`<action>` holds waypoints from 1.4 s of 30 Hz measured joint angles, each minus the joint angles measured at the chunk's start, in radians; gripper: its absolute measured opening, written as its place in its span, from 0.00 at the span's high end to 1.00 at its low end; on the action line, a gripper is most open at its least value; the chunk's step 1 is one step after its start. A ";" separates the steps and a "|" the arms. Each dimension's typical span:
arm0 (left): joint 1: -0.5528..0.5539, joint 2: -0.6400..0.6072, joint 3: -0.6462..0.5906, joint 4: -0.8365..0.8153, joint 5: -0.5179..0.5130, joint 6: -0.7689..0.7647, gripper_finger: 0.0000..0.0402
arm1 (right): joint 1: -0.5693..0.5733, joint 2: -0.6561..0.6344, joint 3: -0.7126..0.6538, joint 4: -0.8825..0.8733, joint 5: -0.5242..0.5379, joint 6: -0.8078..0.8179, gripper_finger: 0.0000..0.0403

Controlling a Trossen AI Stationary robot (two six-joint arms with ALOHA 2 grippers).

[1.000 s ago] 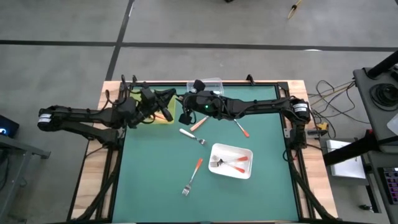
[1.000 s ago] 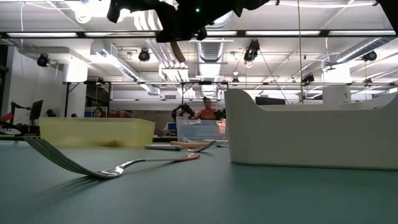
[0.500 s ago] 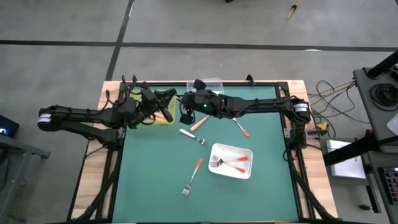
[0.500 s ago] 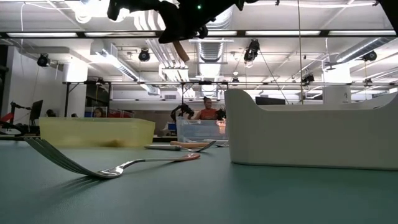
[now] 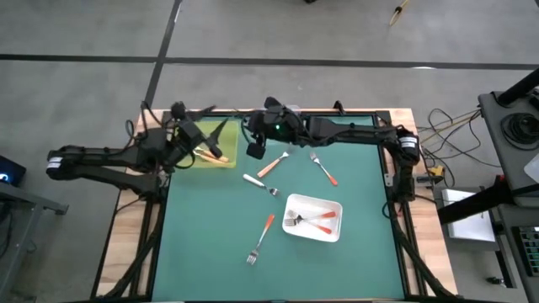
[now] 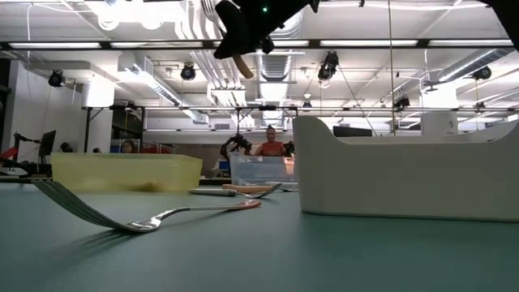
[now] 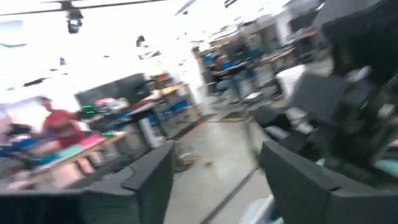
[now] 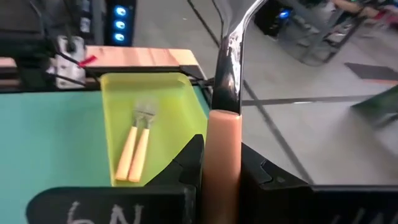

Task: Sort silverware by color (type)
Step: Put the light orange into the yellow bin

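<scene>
My right gripper [image 5: 253,149] hangs above the table's far left part, beside the yellow tray [image 5: 227,145], shut on a fork with a light orange handle [image 8: 222,149]. Two light orange forks [image 8: 135,152] lie in the yellow tray. My left gripper [image 5: 216,133] hovers over that tray, open, with nothing between its fingers [image 7: 214,180]. On the green mat lie a light orange fork [image 5: 271,163], a white-handled fork [image 5: 260,184] and two red-orange forks [image 5: 323,169] [image 5: 262,236]. More red-orange forks lie in the white tray [image 5: 313,204]. My right gripper pinches the fork's light orange handle [image 8: 222,163] between its two fingers. The fork lies along the fingers, its metal head [image 8: 233,37] pointing out past the fingertips. It is lifted clear of the table and the trays; the handle's end [image 6: 243,66] sticks out below the gripper.
A clear tray [image 5: 289,109] stands at the far edge behind my right arm. The white tray's tall wall [image 6: 405,174] fills the right of the low view. People and workbenches show in the room beyond the table.
My left gripper has opened and drawn back toward the table's left edge, uncovering the yellow tray. My right gripper has risen and gone toward the far edge with the light orange fork still in its fingers.
</scene>
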 joint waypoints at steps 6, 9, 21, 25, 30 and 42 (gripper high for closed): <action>0.000 -0.097 -0.011 -0.085 -0.005 0.032 0.34 | -0.059 0.043 0.062 0.007 -0.095 0.013 0.91; 0.000 -0.151 -0.056 -0.080 0.001 0.028 0.33 | -0.084 0.105 0.136 0.000 -0.161 0.011 0.91; 0.000 -0.339 -0.302 0.258 -0.086 0.098 0.38 | -0.149 0.458 0.598 -0.164 -0.298 -0.013 0.91; 0.000 -0.370 -0.315 0.261 -0.123 0.098 0.39 | -0.149 0.472 0.556 -0.079 -0.321 -0.009 0.91; 0.000 -0.389 -0.320 0.258 -0.165 0.101 0.40 | -0.148 0.477 0.524 -0.001 -0.328 0.014 0.91; 0.000 -0.392 -0.317 0.250 -0.287 0.144 0.40 | -0.122 0.575 0.466 0.196 -0.317 0.066 0.91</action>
